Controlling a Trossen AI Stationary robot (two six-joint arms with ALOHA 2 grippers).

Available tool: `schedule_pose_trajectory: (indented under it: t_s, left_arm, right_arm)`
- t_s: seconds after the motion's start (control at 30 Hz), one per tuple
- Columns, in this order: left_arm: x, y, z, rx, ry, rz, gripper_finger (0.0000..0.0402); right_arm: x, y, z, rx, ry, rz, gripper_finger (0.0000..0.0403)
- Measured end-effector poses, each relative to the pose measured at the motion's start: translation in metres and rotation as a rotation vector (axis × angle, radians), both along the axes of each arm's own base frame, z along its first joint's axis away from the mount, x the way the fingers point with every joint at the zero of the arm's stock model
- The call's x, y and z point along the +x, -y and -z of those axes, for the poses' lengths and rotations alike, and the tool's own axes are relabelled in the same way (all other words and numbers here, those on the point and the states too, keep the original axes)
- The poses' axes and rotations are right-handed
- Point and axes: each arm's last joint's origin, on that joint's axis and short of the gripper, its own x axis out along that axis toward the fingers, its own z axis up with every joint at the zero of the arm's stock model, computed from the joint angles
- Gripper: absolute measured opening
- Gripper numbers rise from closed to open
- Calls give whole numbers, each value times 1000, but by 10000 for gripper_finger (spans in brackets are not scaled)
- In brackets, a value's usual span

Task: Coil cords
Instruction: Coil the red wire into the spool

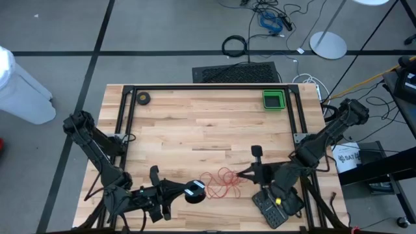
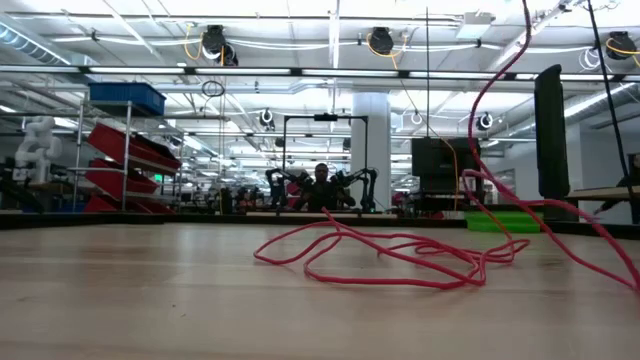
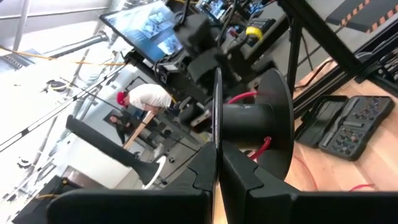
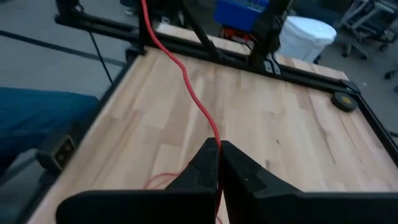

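Observation:
The red cord (image 1: 220, 182) lies in loose loops on the table near the front edge, between my two grippers; in the low view one strand of the cord (image 2: 400, 255) rises from the pile toward the top. My left gripper (image 1: 179, 190) reaches in level from the left and is shut on the small black reel (image 1: 195, 190), which has just one strand of red cord at its hub (image 3: 247, 118). My right gripper (image 1: 242, 174) is just right of the pile, shut on the cord. My left gripper pinches the rim of the reel's upper flange (image 3: 217, 140) between its two fingers, which lie level and come from the table's left. The reel is lifted clear of the table and is held roughly flat, its hub near upright. My right gripper pinches one strand of the red cord (image 4: 216, 138) between its fingertips, slanting down from the table's right. From the fingers the strand runs fairly straight, above the table, toward the near left (image 4: 163, 46). Slack loops (image 4: 163, 181) lie on the table below.
A green tray (image 1: 273, 99) stands at the far right and a small black roll (image 1: 143, 99) at the far left. A black case (image 1: 275, 205) lies at the near right under the right arm. A black frame rail (image 1: 208, 87) borders the table's far side.

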Motion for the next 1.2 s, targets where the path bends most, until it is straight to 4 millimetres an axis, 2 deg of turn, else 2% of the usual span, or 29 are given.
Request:
schedule_pose_trajectory:
  t_s: [0.3,0.6,0.97,1.2]
  left_arm:
    - [1,-3,2,21,-20,-50,15]
    - [10,-13,2,-18,-9,-111,15]
    - [24,-26,3,-112,17,-142,15]
    - [31,-33,3,-161,40,-169,15]
  right_arm:
    - [-2,-10,-10,12,100,-41,0]
    - [-1,-14,-14,19,143,-83,0]
    - [15,-26,-11,-42,238,-119,0]
    - [27,-24,-6,-47,252,-97,0]
